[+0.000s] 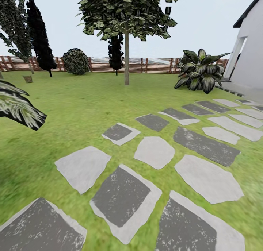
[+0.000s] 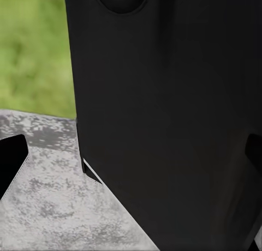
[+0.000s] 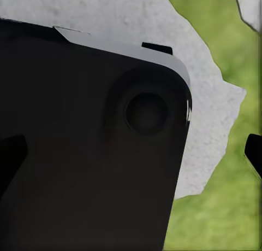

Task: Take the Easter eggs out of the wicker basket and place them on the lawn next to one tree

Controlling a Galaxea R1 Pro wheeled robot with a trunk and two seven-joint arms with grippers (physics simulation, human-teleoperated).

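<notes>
The lawn (image 1: 73, 108) stretches ahead to a brown slat fence (image 1: 153, 65). A tree (image 1: 126, 57) with a pale trunk and dark, green-flecked foliage stands mid-lawn. Far off at the left, a small brown shape that looks like the wicker basket (image 1: 27, 78) sits on the grass near another pale-trunked tree (image 1: 16, 28). The Easter eggs are out of view. The left gripper (image 2: 131, 158) hangs over a grey stone beside the robot's black body, its dark fingertips (image 2: 11, 163) far apart. The right gripper (image 3: 131, 152) likewise has spread fingertips (image 3: 254, 152) with nothing between them.
Grey stepping stones (image 1: 155, 151) run from the near foreground to the white house (image 1: 252, 43) at right. A large-leafed bush (image 1: 199, 72) stands by the house and a striped leaf (image 1: 18, 108) juts in at left. A round bush (image 1: 75, 61) and black trees (image 1: 40, 35) line the fence.
</notes>
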